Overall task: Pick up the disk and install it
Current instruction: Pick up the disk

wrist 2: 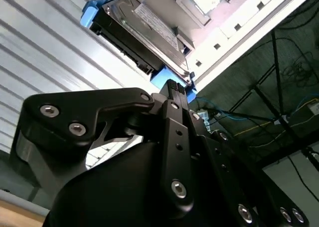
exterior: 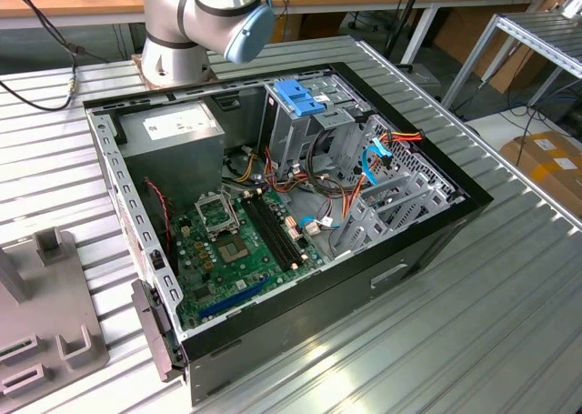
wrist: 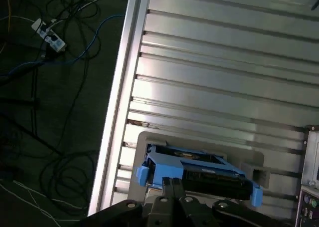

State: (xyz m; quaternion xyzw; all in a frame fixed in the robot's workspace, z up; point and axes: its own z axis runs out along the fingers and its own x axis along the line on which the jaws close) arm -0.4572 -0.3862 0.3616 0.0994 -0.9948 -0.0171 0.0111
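The disk (wrist: 209, 174) stands on edge in a grey holder plate (wrist: 149, 137) on the ribbed metal table, with light-blue rails along its edges. In the second wrist view the disk (wrist 2: 144, 25) shows its labelled face and a blue rail end. My gripper (wrist: 173, 181) hangs just short of the disk's near blue rail. Its black fingers are pressed together with nothing between them. In the second wrist view the gripper (wrist 2: 172, 85) tip points at that same rail. The open computer case (exterior: 427, 241) lies on its side with a metal drive cage (exterior: 314, 127) inside.
A blue bracket (exterior: 298, 95) tops the cage, beside a grey power-supply box (exterior: 177, 136), the green motherboard (exterior: 236, 241) and loose cables. The arm's base (exterior: 182, 32) stands behind the case. A grey fixture (exterior: 45, 296) sits at the exterior view's left. Cables lie on the floor (wrist: 50, 62) past the table edge.
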